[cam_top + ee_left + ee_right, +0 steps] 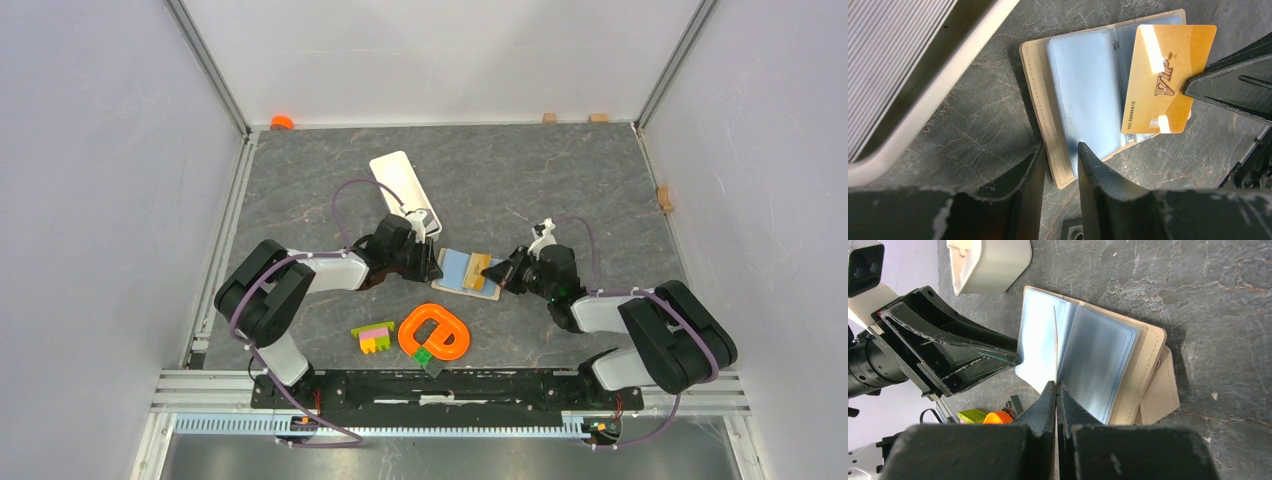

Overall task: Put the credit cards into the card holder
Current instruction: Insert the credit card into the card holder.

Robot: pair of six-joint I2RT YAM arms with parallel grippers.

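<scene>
Right, you are working on a dark grey marbled table boxed in by pale walls on three sides, with metal posts in the far corners and a rail along the near edge. Count with me: two arms, one holder, one card that you can make out for sure, and one white tray. You also have one stack of pink, yellow and green bricks, one orange ring with a green brick at its near side, one orange cap in the far left corner, and three tan blocks along the far and right edges. Your holder lies open mid-table, blue sleeves up, just on the near side of the tray. Your right gripper is closed tight on the gold card, holding it over the holder's right half. Your left gripper stands partway open at the holder's left edge, one finger outside the beige border and one over a sleeve; you cannot tell whether it presses on the holder
</scene>
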